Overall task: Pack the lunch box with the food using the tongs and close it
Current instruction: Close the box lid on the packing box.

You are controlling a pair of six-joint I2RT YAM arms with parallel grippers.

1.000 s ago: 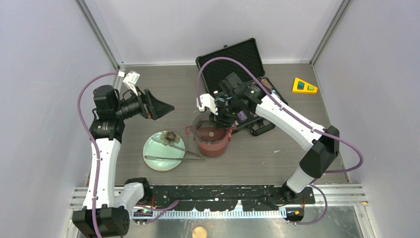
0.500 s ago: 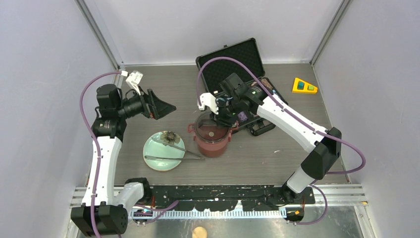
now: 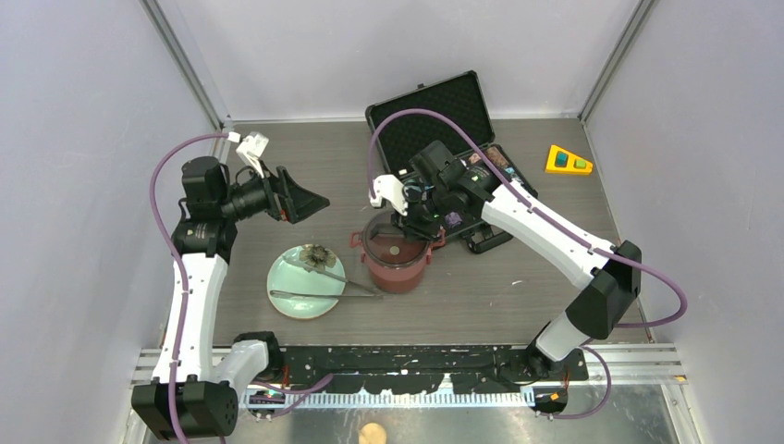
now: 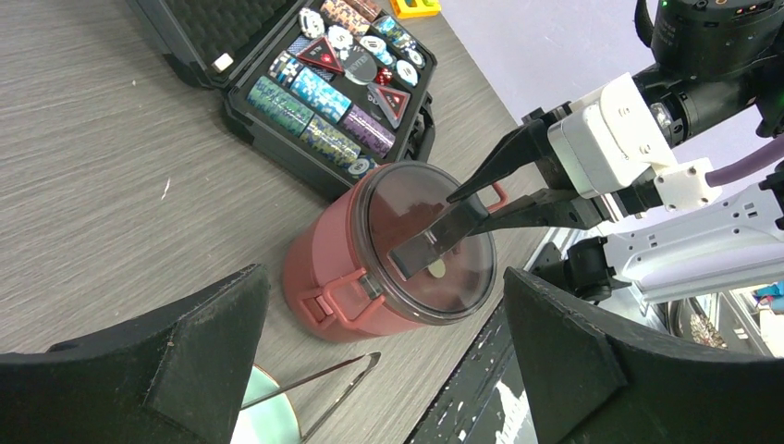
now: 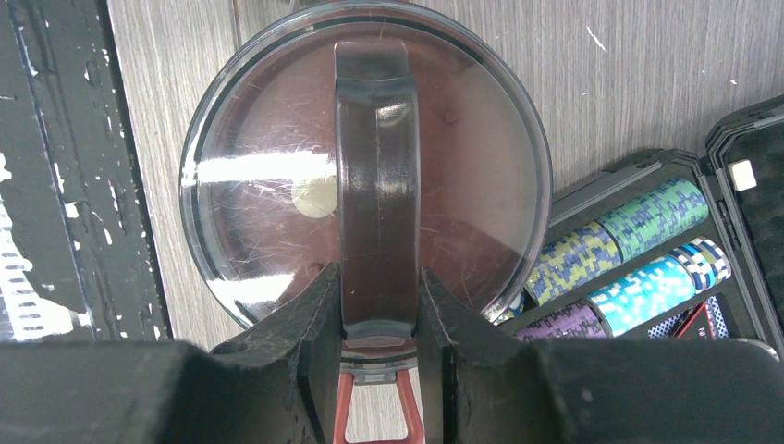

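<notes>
Plate (image 3: 287,277) one, tongs (image 3: 315,295) one, lunch box (image 3: 396,268) one

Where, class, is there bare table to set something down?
Bare: front right, between lunch box, poker chip case and yellow wedge; also back left, beside the case's lid. Crowded: the middle, around plate, tongs and lunch box.

1. White shells are seen on the long links of the left arm (image 3: 192,296) and the right arm (image 3: 545,227), with black housings at the joints.
2. A purple cable (image 3: 159,190) is looped along each arm.
3. A white block (image 4: 606,134) is mounted at the right wrist.
4. Black, wedge-shaped fingers are carried by the left pincer (image 3: 310,199) and the right pincer (image 3: 407,222).
</notes>
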